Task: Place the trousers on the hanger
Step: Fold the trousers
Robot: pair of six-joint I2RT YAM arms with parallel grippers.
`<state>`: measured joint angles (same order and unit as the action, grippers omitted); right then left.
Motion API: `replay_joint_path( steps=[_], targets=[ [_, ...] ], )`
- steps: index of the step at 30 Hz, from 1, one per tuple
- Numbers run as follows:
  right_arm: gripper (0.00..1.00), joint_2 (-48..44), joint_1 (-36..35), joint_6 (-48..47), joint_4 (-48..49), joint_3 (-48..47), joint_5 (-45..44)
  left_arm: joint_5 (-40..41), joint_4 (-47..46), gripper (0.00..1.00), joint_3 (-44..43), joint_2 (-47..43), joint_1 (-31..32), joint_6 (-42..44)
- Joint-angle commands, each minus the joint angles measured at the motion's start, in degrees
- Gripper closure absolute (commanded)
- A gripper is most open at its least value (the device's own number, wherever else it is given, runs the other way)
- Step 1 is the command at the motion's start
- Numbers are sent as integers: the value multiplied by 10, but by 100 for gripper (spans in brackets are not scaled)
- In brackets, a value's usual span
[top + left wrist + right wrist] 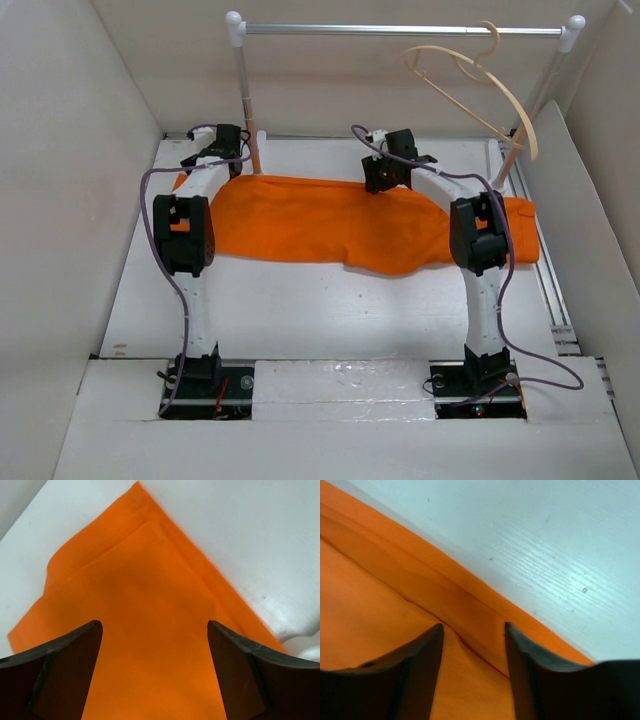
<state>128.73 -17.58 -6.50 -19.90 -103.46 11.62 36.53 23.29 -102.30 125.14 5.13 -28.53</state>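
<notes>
Trousers: orange, spread flat and lengthwise across the far half of the table, one end at the left, the other at the right, just past the right arm's elbow; near edge wavy, far edge straight. Hanger: pale wood, beyond and above the trousers' right end, hooked on the rail and tilted, well apart from the cloth. Left arm: rises from its base on the near side of the trousers, elbow raised over their left part, forearm reaching to their far left corner. Left gripper: pointed down over that corner; in the left wrist view the fingers stand wide apart over the cloth, holding nothing. Right arm: same raised-elbow pose over the trousers' right part, forearm angled inward to their far edge near the middle. Right gripper: fingers moderately apart, one at each side of a fold beside the far hem, close above the cloth; contact cannot be told, nothing gripped.
</notes>
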Motion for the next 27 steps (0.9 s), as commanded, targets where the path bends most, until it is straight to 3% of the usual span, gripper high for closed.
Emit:
replay_joint_path(
  steps=[1, 3, 5, 11, 14, 15, 18, 21, 23, 25, 26, 27],
  targets=[
    [39, -71, -23, 4, 38, -2, -34, 12, -1, 17, 61, -119, -4, -22],
    [31, -143, -38, 2, 42, 61, -27, -27, -51, 15, 194, -211, -4, -35],
    [31, -184, -39, 4, 43, 82, -28, -50, -54, 15, 245, -226, -4, -43],
    [32, -335, -57, 57, 72, 308, -37, -152, -58, 27, 375, -314, -4, -88],
    [52, -404, -64, 64, 93, 415, -48, -174, -90, 29, 402, -337, -4, -79],
    [67, -411, -69, 63, 110, 435, -52, -182, -95, 29, 399, -335, -9, -70],
    [95, -383, -69, 52, 107, 459, -41, -213, -87, 31, 343, -274, -9, -66],
    [100, -303, -69, 34, 102, 432, -52, -231, -65, 37, 289, -202, -25, -87],
    [100, -256, -77, 31, 101, 420, -57, -295, -53, 39, 288, -167, -49, -121],
    [100, -243, -90, 39, 101, 427, -60, -335, -61, 41, 317, -165, -102, -151],
    [100, -249, -97, 46, 108, 438, -59, -362, -69, 41, 361, -170, -122, -156],
    [100, -269, -132, 64, 123, 495, -63, -400, -95, 41, 435, -207, -185, -163]
  ],
)
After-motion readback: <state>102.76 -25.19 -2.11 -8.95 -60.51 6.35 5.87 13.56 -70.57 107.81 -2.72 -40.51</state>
